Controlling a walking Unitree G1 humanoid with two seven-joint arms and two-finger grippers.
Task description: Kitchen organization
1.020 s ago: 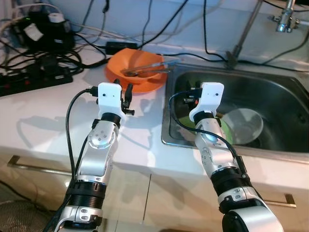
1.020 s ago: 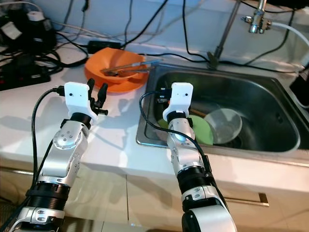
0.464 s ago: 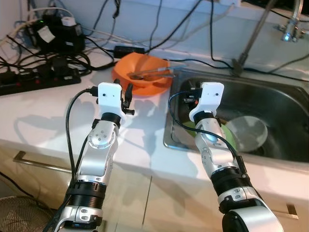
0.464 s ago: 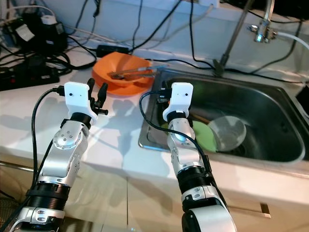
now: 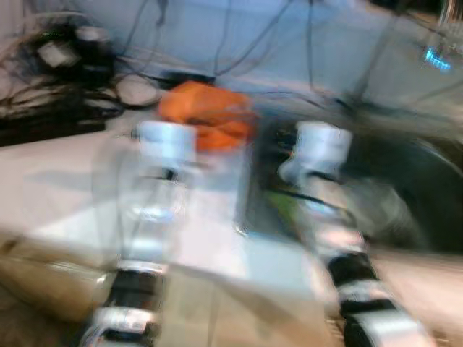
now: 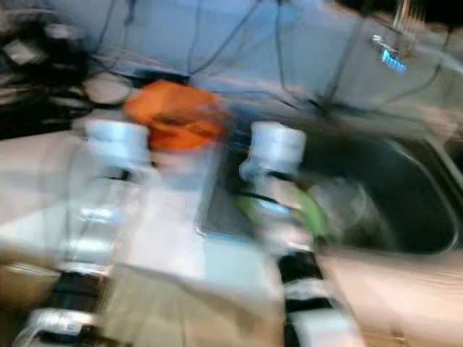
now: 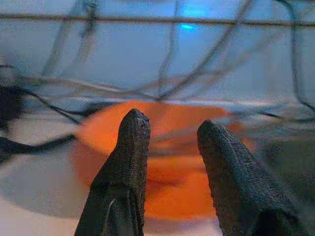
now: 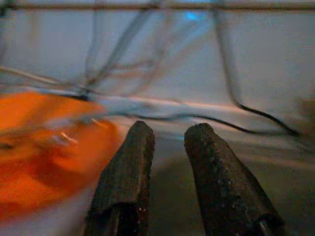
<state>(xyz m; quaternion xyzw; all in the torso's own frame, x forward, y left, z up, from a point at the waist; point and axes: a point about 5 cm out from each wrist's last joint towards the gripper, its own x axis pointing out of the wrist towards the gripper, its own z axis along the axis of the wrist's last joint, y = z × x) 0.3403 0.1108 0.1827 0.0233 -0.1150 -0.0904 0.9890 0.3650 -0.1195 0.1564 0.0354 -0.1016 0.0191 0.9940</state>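
Both eye views are badly blurred. An orange bowl (image 5: 206, 116) sits on the white counter beside the steel sink (image 5: 427, 173). Inside the sink lie a green plate (image 5: 286, 206) and a pale clear bowl (image 5: 380, 206). My left gripper (image 7: 172, 123) hovers over the counter, open and holding nothing, pointing at the orange bowl (image 7: 172, 177), which has a grey utensil lying in it. My right gripper (image 8: 170, 129) is held over the sink's near left part, fingers slightly open with nothing between them. The orange bowl (image 8: 34, 147) lies off to its side.
Dark power strips and tangled cables (image 5: 65, 72) crowd the back left of the counter. A faucet with a blue light (image 5: 434, 54) stands at the back right. Cupboard fronts (image 5: 217, 303) lie below the counter edge.
The whole picture has smeared and shifted, so the camera is moving. Both arms stay raised but have moved and turned, and the bowl and sink contents sit as before.
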